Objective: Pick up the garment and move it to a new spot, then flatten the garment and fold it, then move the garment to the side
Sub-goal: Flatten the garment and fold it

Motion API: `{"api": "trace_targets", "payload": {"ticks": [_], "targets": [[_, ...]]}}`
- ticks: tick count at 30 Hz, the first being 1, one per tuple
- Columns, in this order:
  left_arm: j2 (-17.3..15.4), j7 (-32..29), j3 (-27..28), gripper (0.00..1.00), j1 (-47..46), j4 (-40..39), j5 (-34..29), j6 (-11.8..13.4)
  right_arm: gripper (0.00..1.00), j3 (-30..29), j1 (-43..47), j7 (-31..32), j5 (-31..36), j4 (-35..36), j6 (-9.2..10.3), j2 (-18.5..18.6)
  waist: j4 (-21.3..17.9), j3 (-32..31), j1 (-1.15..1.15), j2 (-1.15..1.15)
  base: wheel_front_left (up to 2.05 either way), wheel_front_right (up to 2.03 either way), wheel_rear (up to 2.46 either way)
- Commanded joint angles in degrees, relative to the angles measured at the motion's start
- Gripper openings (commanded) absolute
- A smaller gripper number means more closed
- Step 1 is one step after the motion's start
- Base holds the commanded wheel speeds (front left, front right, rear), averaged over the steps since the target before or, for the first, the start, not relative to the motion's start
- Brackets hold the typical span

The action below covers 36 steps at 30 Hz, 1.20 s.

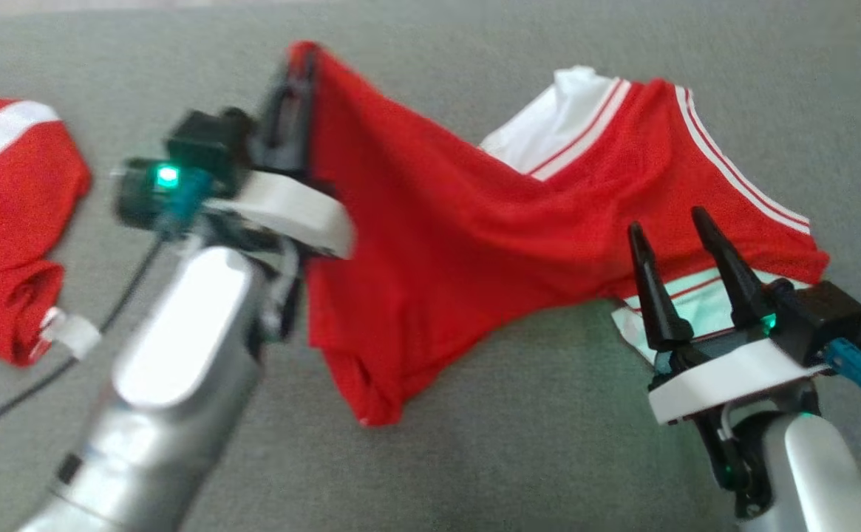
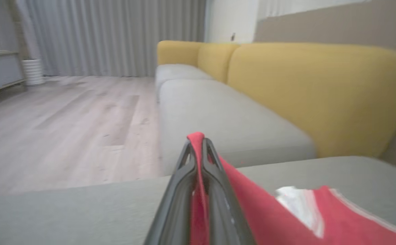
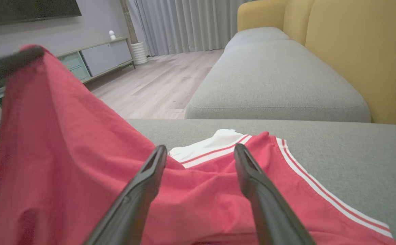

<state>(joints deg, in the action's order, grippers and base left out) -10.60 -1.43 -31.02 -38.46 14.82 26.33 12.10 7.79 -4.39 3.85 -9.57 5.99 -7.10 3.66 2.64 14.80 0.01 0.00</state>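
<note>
My left hand (image 1: 298,81) is clamped on a raised corner of the red garment (image 1: 460,222), which slopes down rightward onto the grey cushion (image 1: 548,414). Its striped end lies just ahead of my right hand (image 1: 665,219), which is spread wide, empty and nearer.

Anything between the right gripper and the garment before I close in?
Nothing visible. The open right gripper points straight at the garment, one corner of which the left gripper holds raised.
</note>
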Motion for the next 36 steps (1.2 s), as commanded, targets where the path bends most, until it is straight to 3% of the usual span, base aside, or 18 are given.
{"api": "trace_targets", "payload": {"ticks": [1, 7, 11, 20, 21, 22, 25, 30, 36], "targets": [[-1.9, 1.4, 3.0, 0.00, -3.1, 0.5, -0.5, 0.1, 1.00, 1.7, -2.2, -0.5, 0.2, 2.2, -0.39, -0.4, -2.3, 2.3, -0.01, 0.00, 0.00, 0.00, 0.00], [-5.3, 8.9, 5.4, 0.00, -9.3, 15.7, -2.4, -1.3, 1.00, 2.5, -3.4, -0.5, 0.8, 3.0, -0.39, -0.4, -5.1, 6.0, -0.01, 0.00, 0.00, 0.00, 0.00], [-6.4, 13.1, 6.3, 0.00, -13.3, 22.9, -3.8, -0.6, 1.00, 3.1, -3.7, -0.4, 0.9, 3.2, -0.39, -0.4, -6.3, 7.3, -0.01, 0.00, 0.00, 0.00, 0.00], [-8.9, 16.3, 10.1, 0.00, -19.2, 30.1, -4.0, -0.6, 1.00, 5.5, -4.4, -0.4, 0.8, 2.5, -0.39, -0.4, -8.7, 7.8, -0.01, 0.00, 0.00, 0.00, 0.00], [-8.6, 16.3, 10.6, 0.09, -19.3, 30.1, -3.6, -1.2, 1.00, 5.6, -4.5, -0.4, 0.8, 2.4, -0.39, -0.4, -8.8, 7.8, -0.01, 0.00, 0.00, 0.00, 0.00], [-8.1, 16.4, 11.1, 1.00, -19.0, 30.1, -3.3, -1.5, 1.00, 5.6, -4.5, -0.4, 0.7, 2.3, -0.39, -0.4, -8.8, 7.7, -0.01, 0.00, 0.00, 0.00, 0.00], [-5.0, 16.4, 11.5, 1.00, -17.0, 30.8, -1.7, -3.4, 1.00, 5.1, -4.6, -0.3, 0.6, 2.1, -0.39, -0.4, -7.9, 7.2, -0.01, 0.00, 0.00, 0.00, 0.00], [-1.0, 16.4, 14.4, 1.00, -12.0, 25.7, -1.1, -3.1, 1.00, 4.0, -4.5, -0.4, 0.5, 2.0, -0.39, -0.2, -6.0, 5.9, -0.01, 0.00, 0.00, 0.00, 0.00], [3.8, 16.4, 16.6, 1.00, 0.5, 15.9, -2.0, -6.5, 1.00, 2.6, -3.9, -0.5, 0.2, 1.1, -0.39, -0.2, -3.1, 2.7, -0.01, 0.00, 0.00, 0.00, 0.00]]}}
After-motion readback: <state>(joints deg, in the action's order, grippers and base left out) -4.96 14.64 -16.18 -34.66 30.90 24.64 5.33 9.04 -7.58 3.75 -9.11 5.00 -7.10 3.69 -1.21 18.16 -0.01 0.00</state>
